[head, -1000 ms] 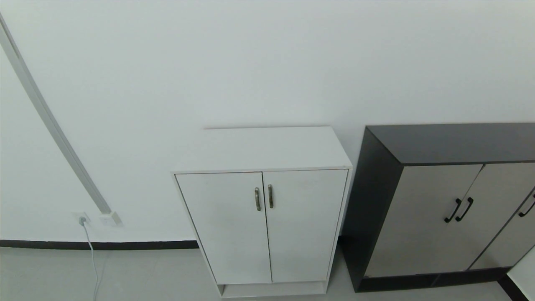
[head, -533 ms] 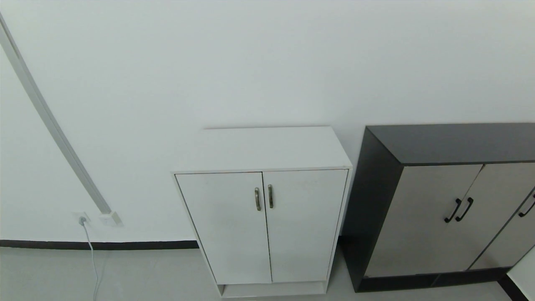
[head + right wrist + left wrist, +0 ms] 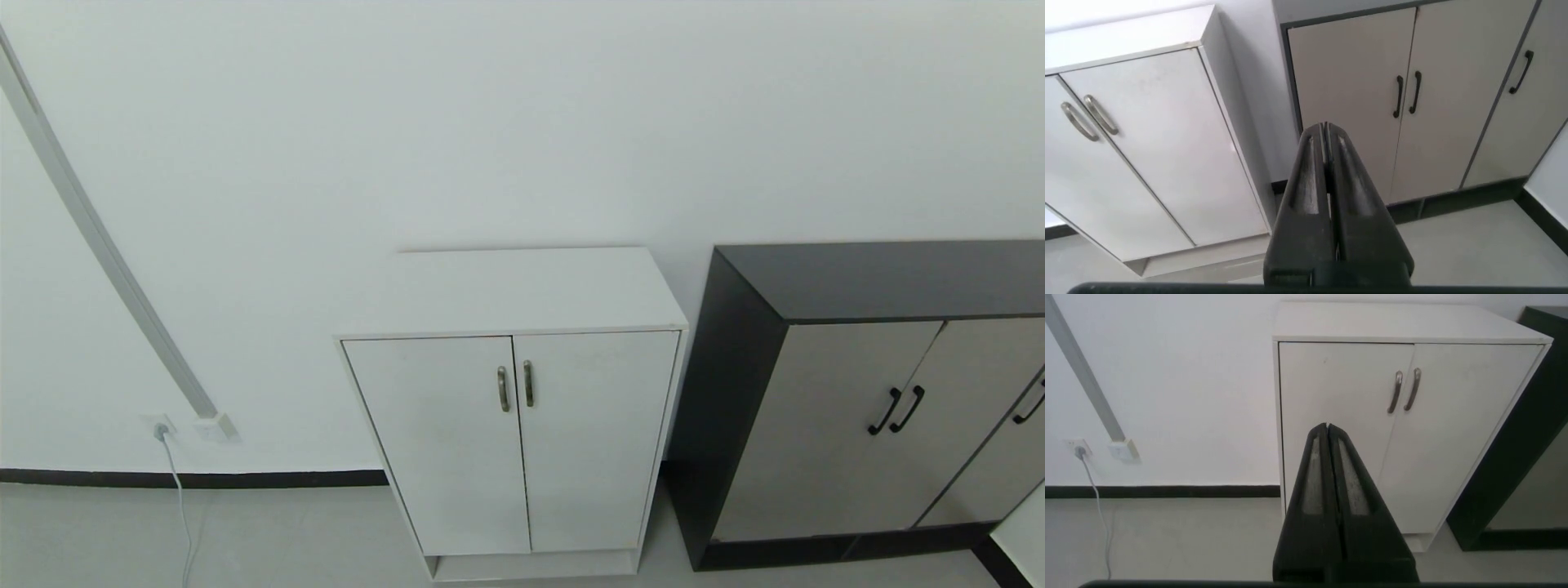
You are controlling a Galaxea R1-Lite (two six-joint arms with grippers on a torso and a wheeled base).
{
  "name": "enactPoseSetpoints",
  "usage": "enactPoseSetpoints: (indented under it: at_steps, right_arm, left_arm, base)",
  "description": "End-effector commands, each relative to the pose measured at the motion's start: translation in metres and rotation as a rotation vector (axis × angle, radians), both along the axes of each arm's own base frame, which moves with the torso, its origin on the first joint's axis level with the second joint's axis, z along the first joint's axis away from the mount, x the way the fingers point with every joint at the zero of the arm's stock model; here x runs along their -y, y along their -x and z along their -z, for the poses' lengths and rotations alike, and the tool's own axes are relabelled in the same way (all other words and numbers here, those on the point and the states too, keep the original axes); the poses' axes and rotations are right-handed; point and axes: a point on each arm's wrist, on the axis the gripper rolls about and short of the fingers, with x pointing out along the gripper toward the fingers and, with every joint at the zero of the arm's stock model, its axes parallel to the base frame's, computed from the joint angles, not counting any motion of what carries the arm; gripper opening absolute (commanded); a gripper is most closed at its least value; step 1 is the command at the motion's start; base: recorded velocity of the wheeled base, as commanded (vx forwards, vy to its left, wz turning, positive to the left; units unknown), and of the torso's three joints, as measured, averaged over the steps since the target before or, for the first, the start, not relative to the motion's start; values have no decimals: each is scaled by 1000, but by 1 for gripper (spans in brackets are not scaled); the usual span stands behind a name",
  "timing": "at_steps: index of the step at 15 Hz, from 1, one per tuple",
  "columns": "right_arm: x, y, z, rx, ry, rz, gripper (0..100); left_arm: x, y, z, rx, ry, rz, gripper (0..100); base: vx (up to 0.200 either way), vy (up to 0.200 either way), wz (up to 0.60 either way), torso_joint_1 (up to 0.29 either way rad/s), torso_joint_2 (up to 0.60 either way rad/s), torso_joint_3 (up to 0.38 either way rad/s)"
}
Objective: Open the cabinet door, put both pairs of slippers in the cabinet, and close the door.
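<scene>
L claw [image 3: 1327, 428] is seen clenched, fingers pressed flat together w/ nothing held, raised in front of the white cabinet [image 3: 441, 441] and apart from it. R claw [image 3: 1325, 127] is likewise clenched & empty, pointed twd the spot where the white cabinet meets the black cabinet [image 3: 857, 282]. Grey floor [image 3: 269, 531] is seen below. White cabinet is stood on the floor against the wall [image 3: 522, 122], both doors shut, L handle [image 3: 504, 389] & R handle [image 3: 528, 383] set side by side at the centre seam. Black cabinet is placed just beside it on the robot's right, its grey doors shut too. On the wall, a socket [image 3: 161, 426] w/ a cable [image 3: 183, 510] plugged in and a slanted conduit [image 3: 102, 237] are seen at far left.
</scene>
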Motion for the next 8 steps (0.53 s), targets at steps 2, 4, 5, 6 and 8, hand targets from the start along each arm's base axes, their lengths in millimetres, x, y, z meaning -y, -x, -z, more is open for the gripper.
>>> enactPoseSetpoints:
  at_steps: [2,4,5,6,8]
  right_arm:
    - [0,0,0,-1,2,-1,0]
    - [0,0,0,-3,4,-1,0]
    - [0,0,0,-3,4,-2,0]
    - [0,0,0,-3,4,-2,0]
    - [0,0,0,-3,5,-2,0]
  left_arm:
    - [0,0,0,-1,1,-1,0]
    - [0,0,0,-1,1,-1,0]
    - [0,0,0,-1,1,-1,0]
    - [0,0,0,-1,1,-1,0]
    - [0,0,0,-1,1,-1,0]
  base:
    - [0,0,0,0,0,0]
    - [0,0,0,0,0,0]
    - [0,0,0,0,0,0]
    - [0,0,0,0,0,0]
    - [0,0,0,0,0,0]
